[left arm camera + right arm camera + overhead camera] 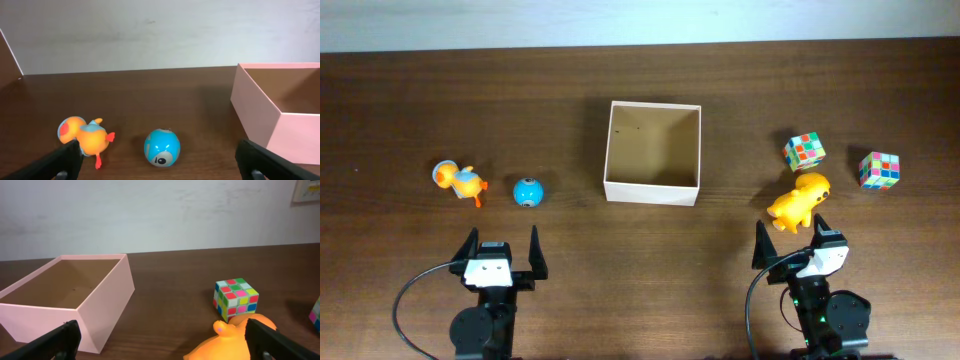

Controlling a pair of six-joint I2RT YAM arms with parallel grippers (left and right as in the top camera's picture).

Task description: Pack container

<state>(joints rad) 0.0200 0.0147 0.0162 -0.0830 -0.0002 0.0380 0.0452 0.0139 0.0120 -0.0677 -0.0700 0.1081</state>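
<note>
The container (607,150) is a square open box with pale pink walls and a tan inside, at the table's middle; it holds nothing. It also shows in the left wrist view (260,107) and the right wrist view (107,297). An orange duck toy (458,181) (82,137) and a blue ball toy (528,190) (162,147) lie left of it. A yellow-orange animal toy (798,200) (230,342) and two colourful puzzle cubes (804,151) (879,169) lie to its right; both cubes show in the right wrist view (235,298), one only partly. My left gripper (502,248) (160,165) and right gripper (788,236) (160,342) are open and empty near the front edge.
A pale wall runs along the table's far edge (640,42). Dark wooden tabletop (740,100) surrounds the box. Black cables loop beside each arm base at the front.
</note>
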